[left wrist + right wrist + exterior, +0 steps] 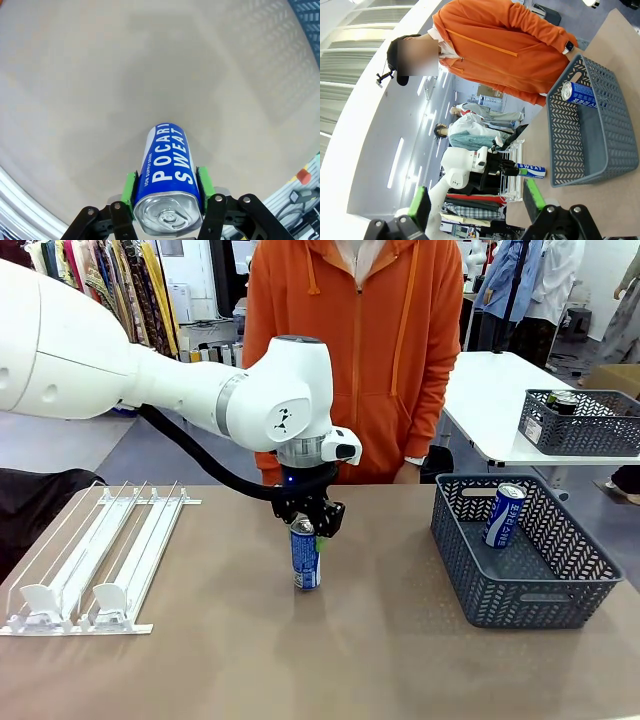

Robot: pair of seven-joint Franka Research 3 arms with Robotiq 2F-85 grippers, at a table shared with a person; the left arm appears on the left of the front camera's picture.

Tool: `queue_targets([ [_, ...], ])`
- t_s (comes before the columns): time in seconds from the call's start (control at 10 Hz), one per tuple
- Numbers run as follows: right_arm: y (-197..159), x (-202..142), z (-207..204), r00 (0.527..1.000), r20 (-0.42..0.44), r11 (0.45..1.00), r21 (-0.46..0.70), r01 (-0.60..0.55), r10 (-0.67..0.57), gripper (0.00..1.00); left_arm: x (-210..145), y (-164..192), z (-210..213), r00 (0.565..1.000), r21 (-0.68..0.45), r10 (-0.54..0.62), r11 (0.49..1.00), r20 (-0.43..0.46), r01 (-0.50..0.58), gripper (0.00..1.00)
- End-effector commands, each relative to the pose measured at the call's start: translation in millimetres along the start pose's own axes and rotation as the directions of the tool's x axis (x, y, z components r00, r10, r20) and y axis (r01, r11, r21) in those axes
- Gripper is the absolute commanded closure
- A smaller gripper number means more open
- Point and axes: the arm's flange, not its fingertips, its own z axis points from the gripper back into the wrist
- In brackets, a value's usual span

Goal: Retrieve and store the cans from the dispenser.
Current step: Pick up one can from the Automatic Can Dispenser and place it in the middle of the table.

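The left end effector (312, 527) is clamped on the top of an upright blue aluminium can with white lettering (305, 558), at mid-surface. A second blue can (504, 515) leans in the dark grey lattice basket (520, 590) near the right edge. The white and clear plastic rail dispenser (95, 560) lies along the left edge. The right end effector (477, 205) stands wide, holding nothing.

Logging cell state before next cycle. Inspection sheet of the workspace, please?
Surface: brown table, bare in the middle but for the blue can.
Job's things: blue can upright at table centre; second blue can leaning in the grey basket; rack on the left, lanes empty.
Clutter: nothing seen.
Grippers: left gripper shut on the blue can near its top; right gripper open, off the table.
Cables: black hose along the left arm.
Surroundings: person in orange hoodie at far side; another basket on a white table behind.
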Motion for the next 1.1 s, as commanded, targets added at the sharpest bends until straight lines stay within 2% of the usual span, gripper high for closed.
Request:
queue_targets([
  [0.0,3.6,3.6,-1.7,1.0,0.01,1.0,0.02,-0.01,0.01,0.0,-0.5,3.1,6.5,1.0,0.013,0.027,1.0,-0.005,-0.027,1.0],
  [0.1,3.6,3.6,-1.7,1.0,0.01,1.0,0.02,-0.01,0.01,0.0,-1.7,3.5,7.4,1.0,0.014,0.025,1.0,-0.001,-0.025,0.56],
  [0.2,3.6,3.6,-1.7,1.0,0.01,1.0,0.02,-0.01,0.01,0.0,-2.4,3.9,8.4,1.0,0.024,0.023,0.999,0.005,-0.023,0.0],
  [0.6,3.6,3.6,-1.7,1.0,0.01,1.0,0.02,-0.01,0.01,0.0,-9.3,3.3,18.1,0.998,0.06,0.04,0.997,0.045,-0.042,0.0],
  [0.8,3.6,3.6,-1.7,1.0,0.01,1.0,0.02,-0.01,0.01,0.0,-30.0,11.7,63.4,0.987,0.03,0.093,0.995,0.134,-0.098,0.0],
  [1.0,3.6,3.6,-1.7,1.0,0.01,1.0,0.02,-0.01,0.01,0.0,-85.6,33.1,111.2,0.974,-0.135,0.161,0.981,0.161,-0.14,0.0],
])
